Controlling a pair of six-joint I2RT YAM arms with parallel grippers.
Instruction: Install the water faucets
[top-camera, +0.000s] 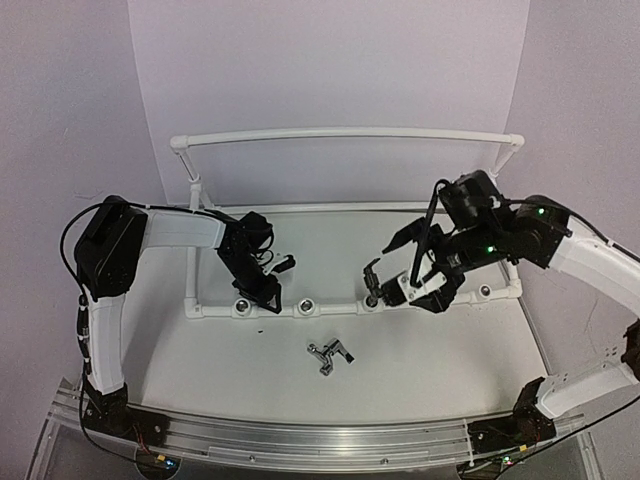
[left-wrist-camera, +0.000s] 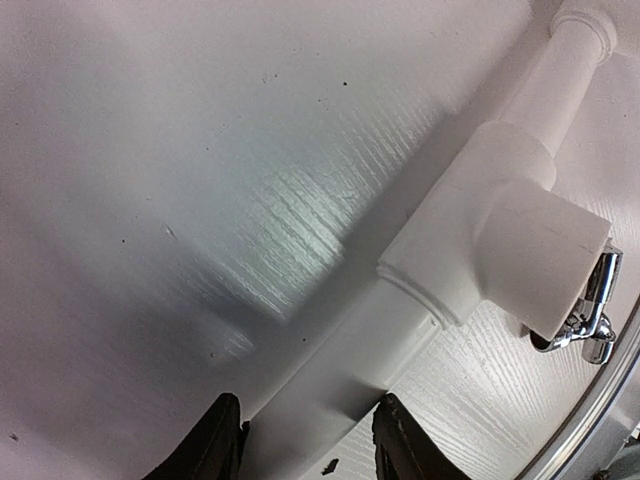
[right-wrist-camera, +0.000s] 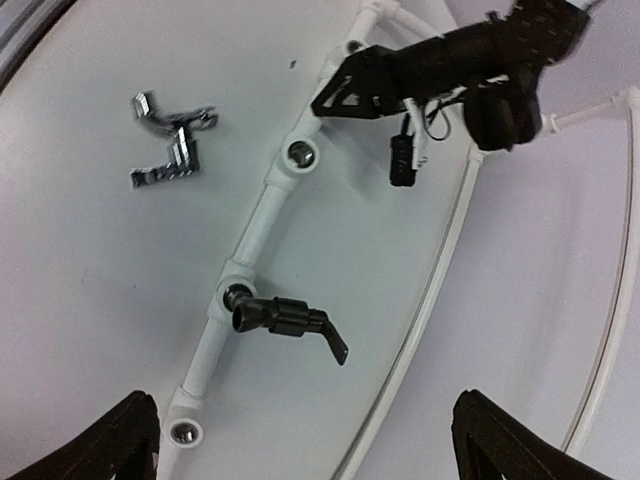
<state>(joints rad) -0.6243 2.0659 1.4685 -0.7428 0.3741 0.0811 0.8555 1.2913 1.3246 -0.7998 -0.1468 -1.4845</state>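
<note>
One small grey metal water faucet lies loose on the table in front of the white pipe frame (top-camera: 340, 307); it also shows in the right wrist view (right-wrist-camera: 168, 140). A black tap with a lever (right-wrist-camera: 285, 318) sits plugged into one socket of the front pipe (top-camera: 372, 278). My right gripper (top-camera: 418, 272) is open and empty, a little back from that tap, with its fingertips (right-wrist-camera: 130, 435) wide apart. My left gripper (top-camera: 268, 297) is shut on the front pipe (left-wrist-camera: 330, 370), with one finger (left-wrist-camera: 215, 445) on each side.
Open silver-ringed sockets (top-camera: 307, 307) sit along the front pipe. A tee beside my left gripper carries a chrome fitting (left-wrist-camera: 590, 320). The frame's tall back rail (top-camera: 350, 135) stands at the rear. A metal rail (top-camera: 300, 435) runs along the table's near edge.
</note>
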